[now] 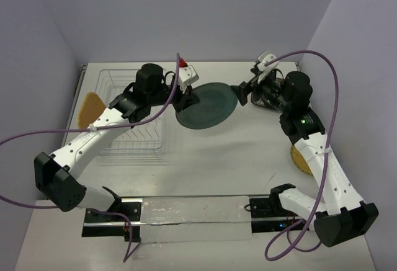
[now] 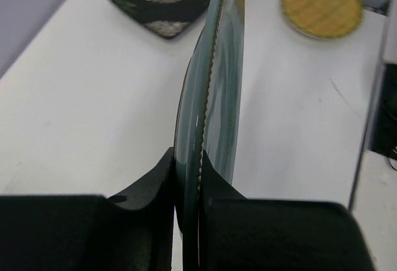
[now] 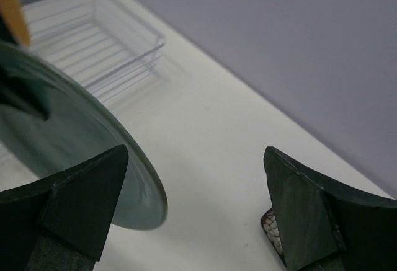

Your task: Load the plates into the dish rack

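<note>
My left gripper [image 1: 186,100] is shut on the rim of the round teal-grey plate [image 1: 208,106] and holds it just right of the white wire dish rack [image 1: 127,128]. In the left wrist view the plate [image 2: 214,97] stands edge-on between my gripper's [image 2: 189,165] jaws. My right gripper [image 1: 243,91] is open at the plate's right edge, apart from it [image 3: 74,147]. The woven tan plate [image 1: 90,110] stands on edge at the rack's left side. The black floral plate [image 2: 164,1] and the small yellow-tan plate [image 2: 321,7] lie flat on the table.
In the top view the yellow-tan plate [image 1: 299,157] is half hidden by my right arm, and the black plate is under my right wrist; only its corner [image 3: 271,224] shows. Purple cables loop over both arms. A black rail [image 1: 186,212] runs along the near edge.
</note>
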